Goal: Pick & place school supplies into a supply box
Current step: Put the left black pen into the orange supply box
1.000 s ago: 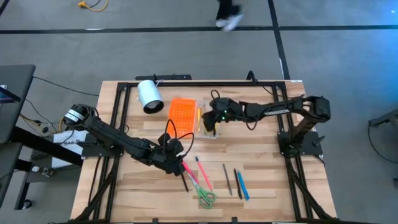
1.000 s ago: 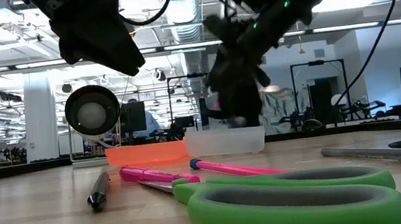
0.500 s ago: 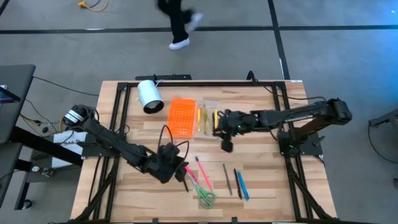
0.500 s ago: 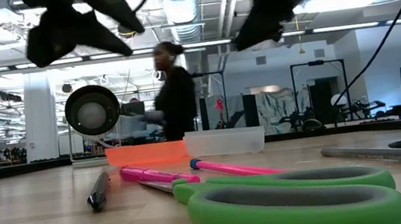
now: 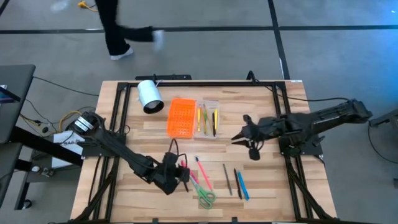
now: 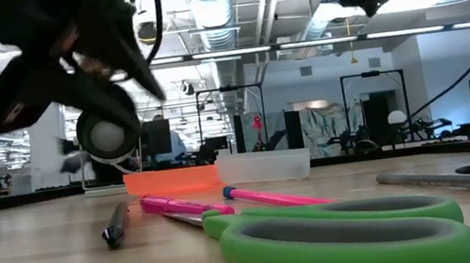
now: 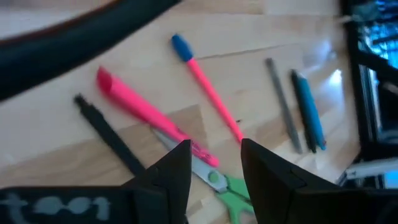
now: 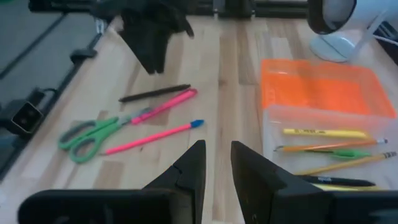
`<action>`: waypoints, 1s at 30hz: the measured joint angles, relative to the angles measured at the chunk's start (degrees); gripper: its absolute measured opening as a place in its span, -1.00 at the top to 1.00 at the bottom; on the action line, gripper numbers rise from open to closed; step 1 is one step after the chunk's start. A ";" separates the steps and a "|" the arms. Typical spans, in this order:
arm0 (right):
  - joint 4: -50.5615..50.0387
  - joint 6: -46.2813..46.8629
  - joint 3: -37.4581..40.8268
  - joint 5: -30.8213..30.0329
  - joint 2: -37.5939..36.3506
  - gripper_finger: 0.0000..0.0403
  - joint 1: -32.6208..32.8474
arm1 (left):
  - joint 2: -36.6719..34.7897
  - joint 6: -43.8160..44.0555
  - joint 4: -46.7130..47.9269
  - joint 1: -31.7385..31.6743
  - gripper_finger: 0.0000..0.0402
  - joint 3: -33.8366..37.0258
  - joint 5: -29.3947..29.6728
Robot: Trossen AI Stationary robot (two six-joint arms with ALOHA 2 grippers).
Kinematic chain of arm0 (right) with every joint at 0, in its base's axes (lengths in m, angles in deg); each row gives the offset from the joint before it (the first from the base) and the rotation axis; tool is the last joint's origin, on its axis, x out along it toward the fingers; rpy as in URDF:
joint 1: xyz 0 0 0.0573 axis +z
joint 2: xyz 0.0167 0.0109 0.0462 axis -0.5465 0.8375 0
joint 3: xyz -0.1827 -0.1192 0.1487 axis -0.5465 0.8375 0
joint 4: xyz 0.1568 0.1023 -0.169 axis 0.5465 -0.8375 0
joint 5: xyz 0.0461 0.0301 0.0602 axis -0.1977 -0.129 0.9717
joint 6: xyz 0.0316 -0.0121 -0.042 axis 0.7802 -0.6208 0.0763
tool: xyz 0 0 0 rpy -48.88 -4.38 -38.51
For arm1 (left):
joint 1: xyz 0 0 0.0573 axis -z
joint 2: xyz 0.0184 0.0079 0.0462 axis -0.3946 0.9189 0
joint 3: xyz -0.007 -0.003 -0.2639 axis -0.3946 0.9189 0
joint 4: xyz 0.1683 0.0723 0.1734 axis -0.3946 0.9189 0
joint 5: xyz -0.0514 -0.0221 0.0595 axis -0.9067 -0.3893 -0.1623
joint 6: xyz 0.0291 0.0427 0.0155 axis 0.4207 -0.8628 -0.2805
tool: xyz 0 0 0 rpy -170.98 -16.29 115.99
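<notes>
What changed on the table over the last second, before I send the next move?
The right pincer pulled back from over the clear tray toward its own side of the table; it is open and empty. The left pincer moved down the table to the pink marker and green scissors. A person walked left behind the table. Supplies, orange lid and white cylinder stayed put.

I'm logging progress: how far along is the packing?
Done: several pencils lie in the clear tray. In hand: nothing; the left gripper hovers open over the pink marker. Left: scissors, pink pen, black pen, grey and blue pens.
</notes>
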 joint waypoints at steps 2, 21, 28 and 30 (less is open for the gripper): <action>-0.49 1.17 0.80 -0.02 -2.13 0.65 0.04 | 0.89 1.44 0.69 -0.35 0.42 -0.05 -1.62; -2.95 3.51 0.83 -0.11 -3.24 0.65 3.14 | 3.37 -9.94 6.07 -1.63 0.56 -5.70 -7.98; -1.24 3.97 0.83 -0.14 -3.32 0.65 2.90 | 3.37 -3.77 13.24 -1.87 0.03 -5.70 -12.55; -1.33 4.86 0.83 -0.15 -3.32 0.65 2.90 | 3.37 -1.00 15.73 -1.87 -0.07 -5.68 -13.90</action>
